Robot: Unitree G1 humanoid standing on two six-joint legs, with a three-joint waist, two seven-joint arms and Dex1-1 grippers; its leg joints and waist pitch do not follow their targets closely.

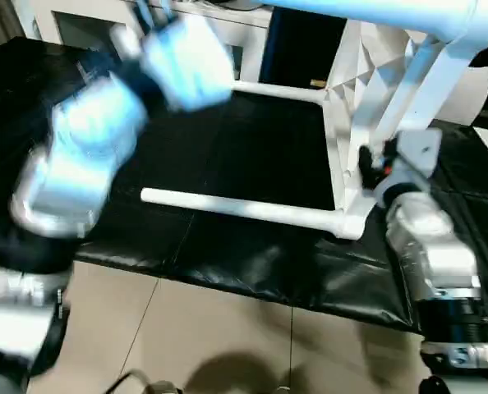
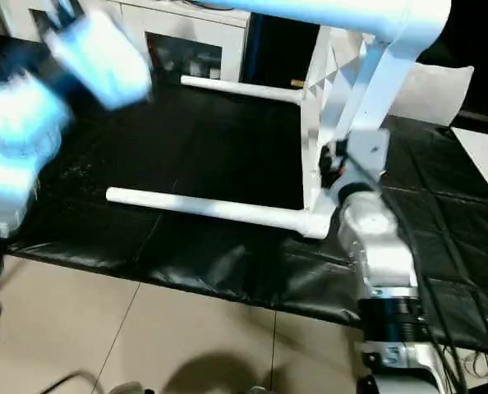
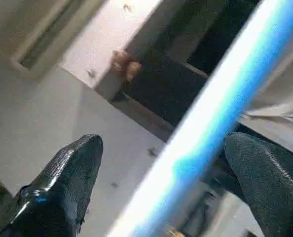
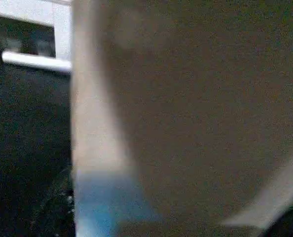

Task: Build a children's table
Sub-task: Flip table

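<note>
The left claw (image 3: 161, 187) is standing wide, its two black fingers (image 3: 62, 182) flanking a blurred white leg (image 3: 205, 118) without touching it; in the head views that arm is blurring across the upper left of the frame. The right claw (image 1: 374, 160), at centre right, is sitting against the upright edge of the children's table (image 1: 342, 123); whether its fingers are gripping cannot be told. The children's table is lying on its side on black sheeting (image 1: 227, 148), two legs (image 1: 236, 207) reaching toward frame left. A white cabinet (image 2: 186, 41) is standing behind.
</note>
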